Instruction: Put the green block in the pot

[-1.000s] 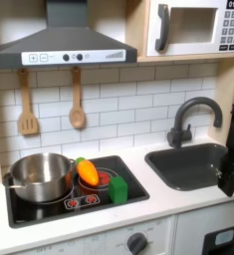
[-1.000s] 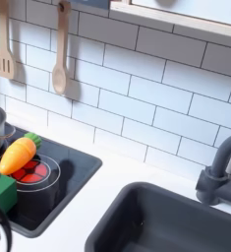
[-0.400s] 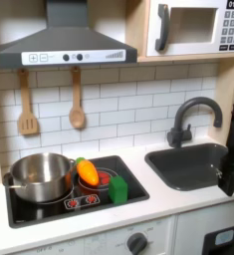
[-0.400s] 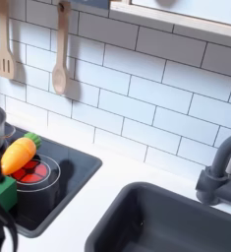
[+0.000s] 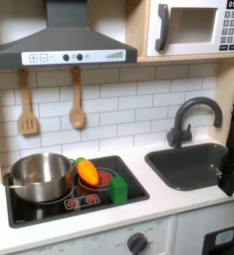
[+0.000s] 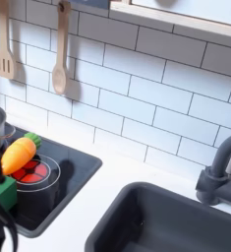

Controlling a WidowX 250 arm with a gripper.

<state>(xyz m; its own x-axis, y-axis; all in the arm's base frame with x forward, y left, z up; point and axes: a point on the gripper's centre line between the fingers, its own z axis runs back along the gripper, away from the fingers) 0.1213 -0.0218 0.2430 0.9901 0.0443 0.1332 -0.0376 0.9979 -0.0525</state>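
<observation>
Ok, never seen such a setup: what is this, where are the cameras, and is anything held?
It's a toy kitchen filmed by two cameras: the first exterior view faces it from the front, the second exterior view looks closer along the counter. The dark shape at the first exterior view's right edge is probably the robot arm; its jaws are too unclear to judge. On the stovetop sit the pot, an orange toy carrot and the green block, outside the pot. Nothing seems held.

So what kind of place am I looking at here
Most likely a toy play kitchen: a black stovetop holding a steel pot, a dark sink basin with a faucet, and a microwave above white tiles.
</observation>
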